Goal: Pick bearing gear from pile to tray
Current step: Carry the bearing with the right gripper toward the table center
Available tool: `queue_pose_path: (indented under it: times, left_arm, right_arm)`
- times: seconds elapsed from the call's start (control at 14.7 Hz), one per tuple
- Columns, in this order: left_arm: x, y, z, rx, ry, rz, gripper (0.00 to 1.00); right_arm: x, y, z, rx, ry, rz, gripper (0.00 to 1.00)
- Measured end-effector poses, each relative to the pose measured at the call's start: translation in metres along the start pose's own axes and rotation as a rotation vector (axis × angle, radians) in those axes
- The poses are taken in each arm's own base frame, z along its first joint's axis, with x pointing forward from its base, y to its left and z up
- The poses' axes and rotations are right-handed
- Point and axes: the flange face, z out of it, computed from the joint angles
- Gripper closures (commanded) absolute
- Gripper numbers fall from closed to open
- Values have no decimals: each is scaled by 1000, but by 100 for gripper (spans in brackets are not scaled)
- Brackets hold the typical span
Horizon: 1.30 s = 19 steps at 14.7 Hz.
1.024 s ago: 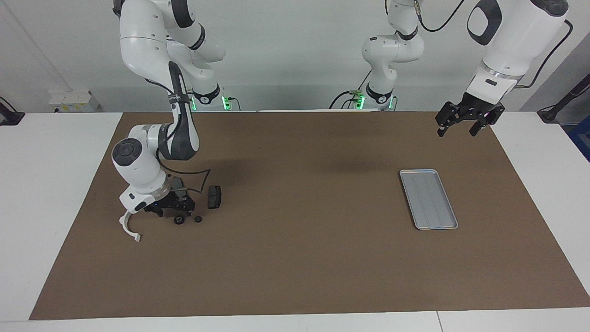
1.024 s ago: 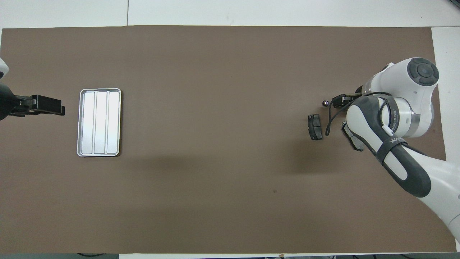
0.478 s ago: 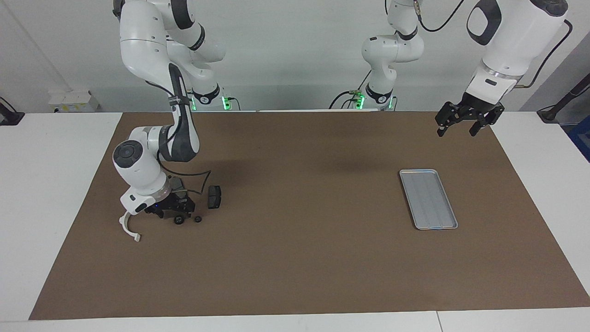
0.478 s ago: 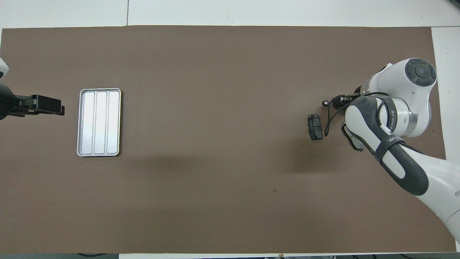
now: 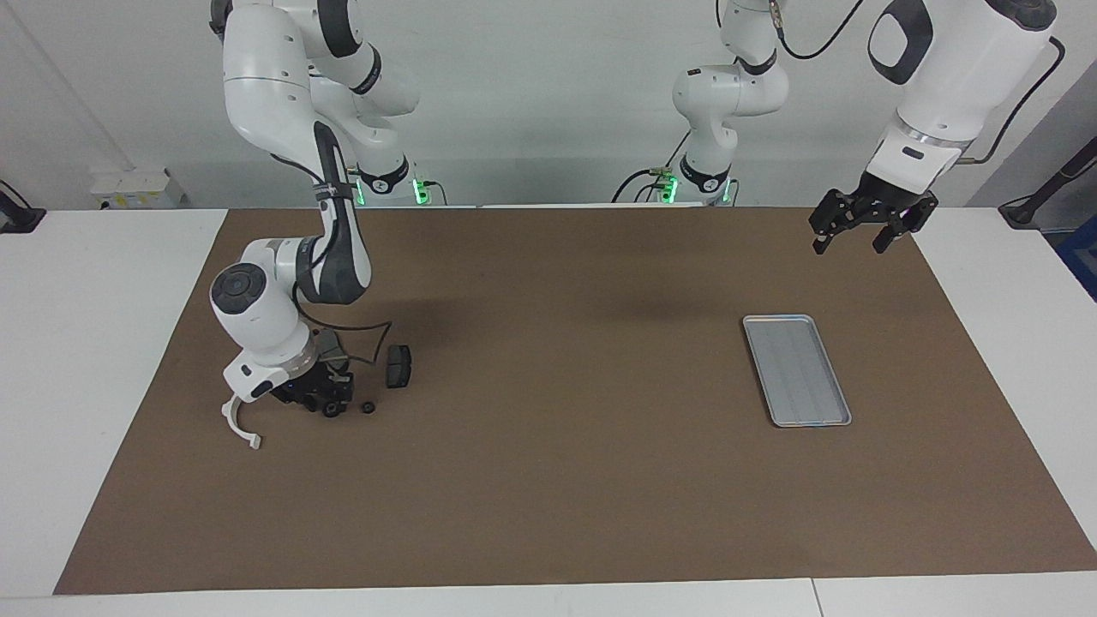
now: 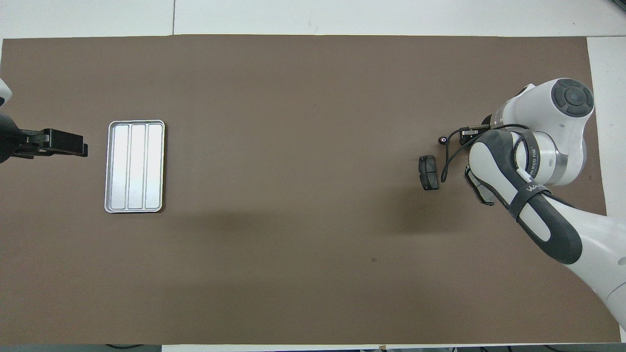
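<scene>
- Right claw down at the tabletop in the pile, toward the right arm's end and near the mat's edge there.
- Fingers there too hidden under the wrist to read: cannot tell whether apart, together, or clamped on a part.
- One small black ring right at the claw's tips, touching or nearly so; a second ring just beside it, clear of the claw, toward the tabletop's middle.
- Dark grey pad-shaped plate lying a little nearer the robots than the rings, long axis running roughly toward and away from the robots.
- White curved bracket beside the wrist, toward the tabletop's edge at the right arm's end.
- Tray well apart from the pile, toward the left arm's end, long axis also running toward and away from the robots, bare inside.
- Left claw raised over the mat's short end near the left arm's base, fingers apart, holding nothing, waiting.
- Likely step: securing a ring; next, a long carry along the tabletop's length toward the tray, with the right arm far nearer the pile and the left far nearer the tray.
</scene>
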Motion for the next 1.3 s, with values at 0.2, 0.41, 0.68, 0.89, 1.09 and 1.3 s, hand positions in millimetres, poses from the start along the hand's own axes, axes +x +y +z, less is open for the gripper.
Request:
queue_pose_path:
  times: [0.2,0.41,0.68,0.89,1.09,1.3]
  left_arm:
    - [0,0,0,0,0,0,0]
    - [0,0,0,0,0,0,0]
    - [0,0,0,0,0,0,0]
    - [0,0,0,0,0,0,0]
    - [0,0,0,0,0,0,0]
    - [0,0,0,0,0,0,0]
  right_arm:
    - [0,-3,0,0,-1,-4,100]
    - [6,-25,-17,0,-38,14,100]
    - [6,-96,-80,-6,-71,91,100]
    - [-13,-181,-125,-18,-82,161,100]
    - [-47,-276,-137,-22,-67,227,100]
    - [-88,-359,-138,-7,-40,258,100]
